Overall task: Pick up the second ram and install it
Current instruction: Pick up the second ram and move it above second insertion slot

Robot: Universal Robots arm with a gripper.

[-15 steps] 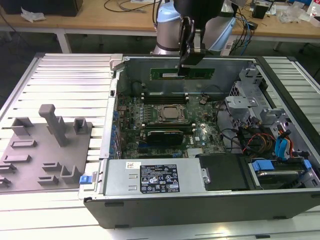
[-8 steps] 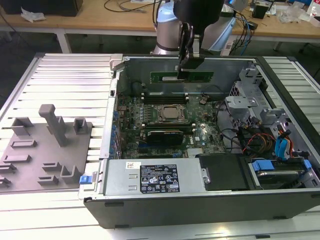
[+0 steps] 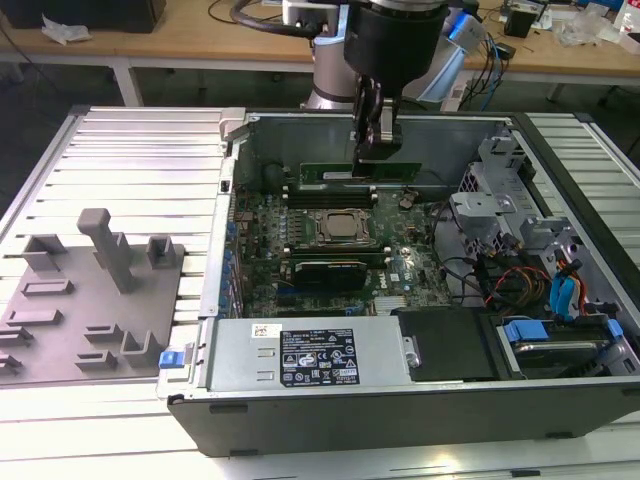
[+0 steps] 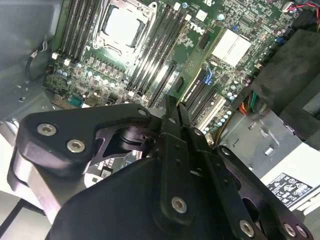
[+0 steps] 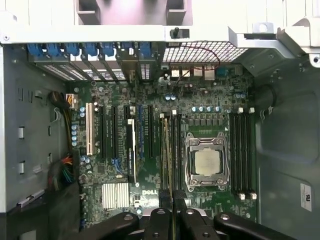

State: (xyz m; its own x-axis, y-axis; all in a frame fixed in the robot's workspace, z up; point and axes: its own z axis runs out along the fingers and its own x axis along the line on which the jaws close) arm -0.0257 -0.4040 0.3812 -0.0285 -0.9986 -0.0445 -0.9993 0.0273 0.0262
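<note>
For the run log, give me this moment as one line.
gripper: fingers shut on second ram | ram position: over memory slots beside CPU socket | seating: cannot tell

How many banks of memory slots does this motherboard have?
2. One bank lies beside the CPU socket towards the case wall; the other bank lies on its opposite side, towards the expansion slots, partly behind the second ram gripped in the tool.

Arm cropped above, tool hiding middle of second ram
</note>
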